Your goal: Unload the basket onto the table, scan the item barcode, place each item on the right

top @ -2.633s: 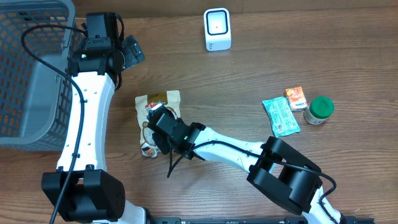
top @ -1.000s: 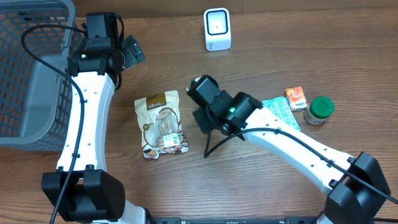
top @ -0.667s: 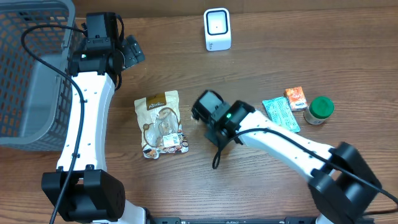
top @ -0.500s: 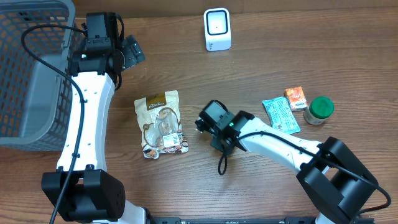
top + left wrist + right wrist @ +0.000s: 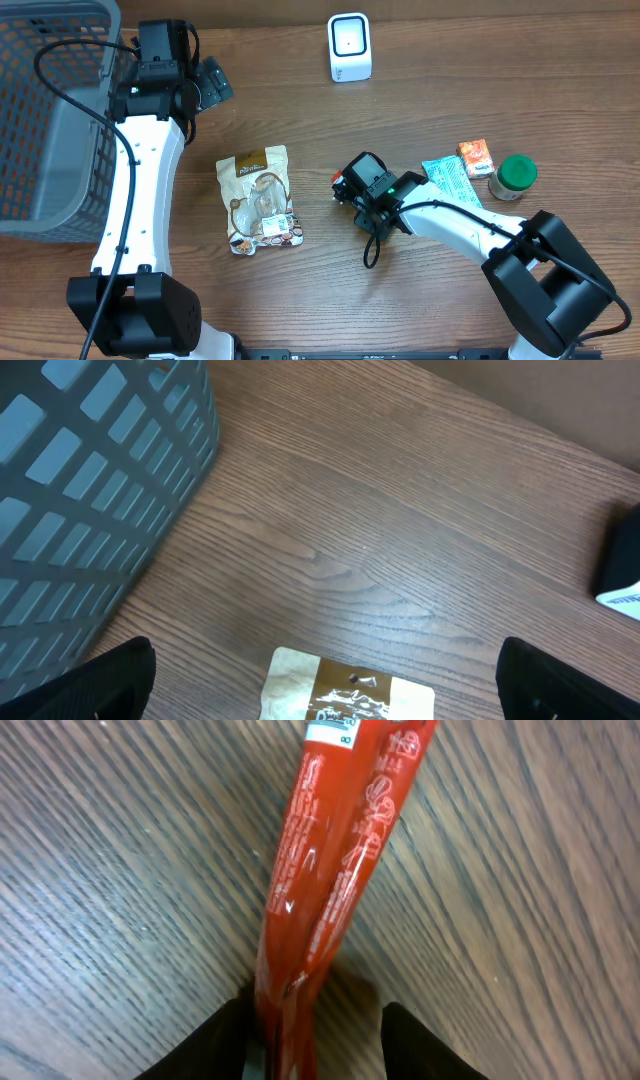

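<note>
Wood-grain bench [image 5: 500, 90] carries every item. Right gripper [image 5: 318, 1045] stands part-open, its fingers [image 5: 225, 1040] straddling the near end of the red packet [image 5: 340, 870], which lies mid-bench; no clamp is evident. The packet is a slim, glossy film sleeve with printed text and a white label at its far end. Judged light, soft and slippery: grip across the narrow width, clear of the label. Left gripper [image 5: 208, 85] hangs wide open and empty beside the grey basket [image 5: 40, 120]. White scanner [image 5: 350, 47] sits at the far edge.

The red packet [image 5: 330, 870] carries a white label [image 5: 335, 730] seemingly reading 80; other print is illegible.
</note>
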